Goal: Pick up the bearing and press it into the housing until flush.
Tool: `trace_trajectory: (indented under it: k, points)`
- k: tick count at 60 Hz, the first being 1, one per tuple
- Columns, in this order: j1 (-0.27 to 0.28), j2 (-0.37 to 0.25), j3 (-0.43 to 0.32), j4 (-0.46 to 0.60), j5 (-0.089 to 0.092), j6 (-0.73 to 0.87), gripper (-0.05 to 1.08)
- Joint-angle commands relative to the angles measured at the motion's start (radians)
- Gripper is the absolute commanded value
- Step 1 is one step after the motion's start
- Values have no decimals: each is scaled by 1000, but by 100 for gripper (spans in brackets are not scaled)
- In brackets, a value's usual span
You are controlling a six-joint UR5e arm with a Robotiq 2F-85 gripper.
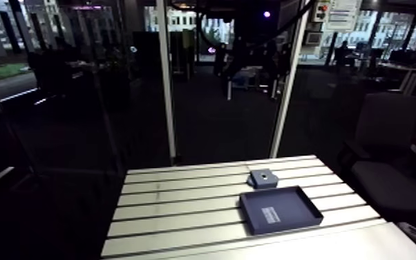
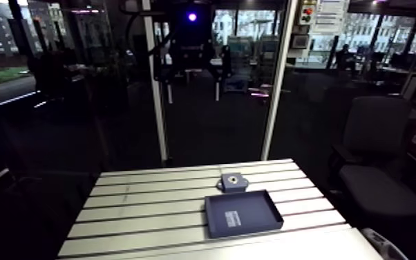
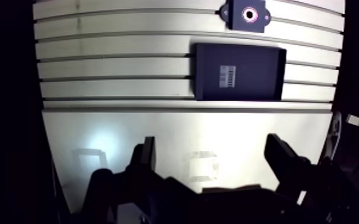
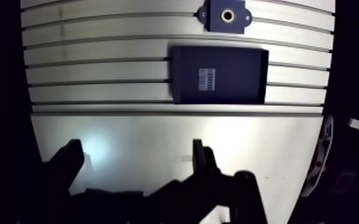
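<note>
The housing (image 3: 245, 13) is a small dark block with a round bore in its middle, standing on the slotted table (image 3: 116, 65) far ahead of the gripper; the arm view shows the housing (image 1: 262, 178) too. I cannot make out a separate bearing anywhere; a pale ring shows at the bore. My gripper (image 3: 214, 156) hangs high over the table's smooth front strip, open, with nothing between its fingers (image 3: 146, 156). It shows in the arm view.
A shallow dark tray (image 3: 259, 71) with a barcode label (image 3: 228, 75) on its floor lies just in front of the housing, also seen in the arm view as the tray (image 1: 280, 211). The table's front edge lies under the gripper.
</note>
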Motion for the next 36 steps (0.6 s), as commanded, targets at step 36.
trace_trajectory:
  k: [36]
  points:
    - [-8, -10, 9, -4, 3, 0, 1]
